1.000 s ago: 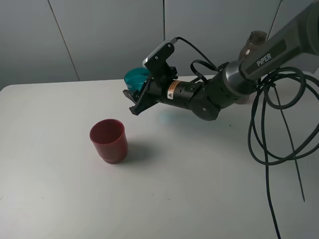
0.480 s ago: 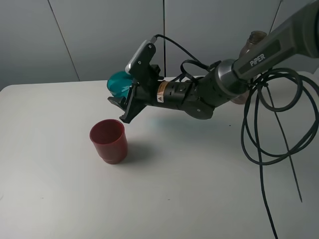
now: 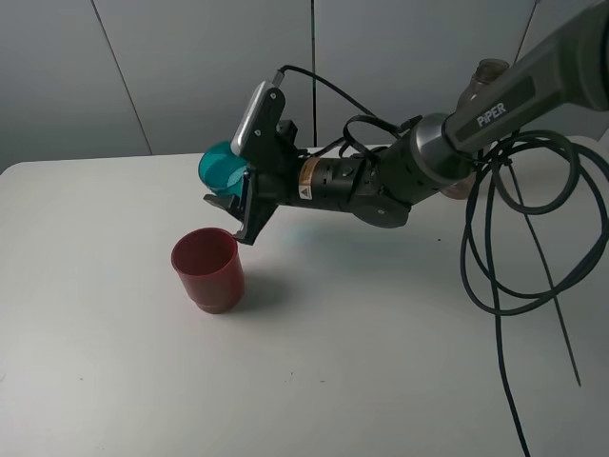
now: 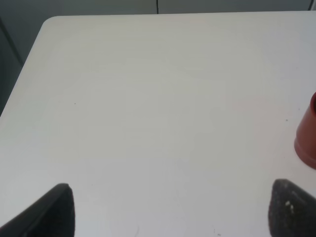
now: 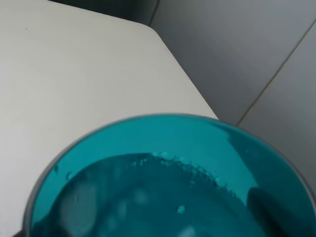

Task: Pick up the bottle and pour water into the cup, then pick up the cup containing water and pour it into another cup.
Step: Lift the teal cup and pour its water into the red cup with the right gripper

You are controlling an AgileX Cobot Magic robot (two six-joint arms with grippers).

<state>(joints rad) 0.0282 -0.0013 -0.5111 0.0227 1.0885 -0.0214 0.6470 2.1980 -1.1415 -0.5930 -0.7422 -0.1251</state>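
Exterior high shows the right gripper (image 3: 231, 195) clamped on the teal cup (image 3: 217, 168), tilted near the red cup (image 3: 206, 268) so its water (seen from the right wrist) can run in, while the left gripper (image 4: 173, 211) hangs open, its 2 fingertips holding nothing.

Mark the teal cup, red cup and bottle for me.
teal cup (image 3: 218, 168), exterior high view, exposed teal surface.
red cup (image 3: 207, 274), exterior high view, outer wall.
bottle (image 3: 489, 76), exterior high view, neck.
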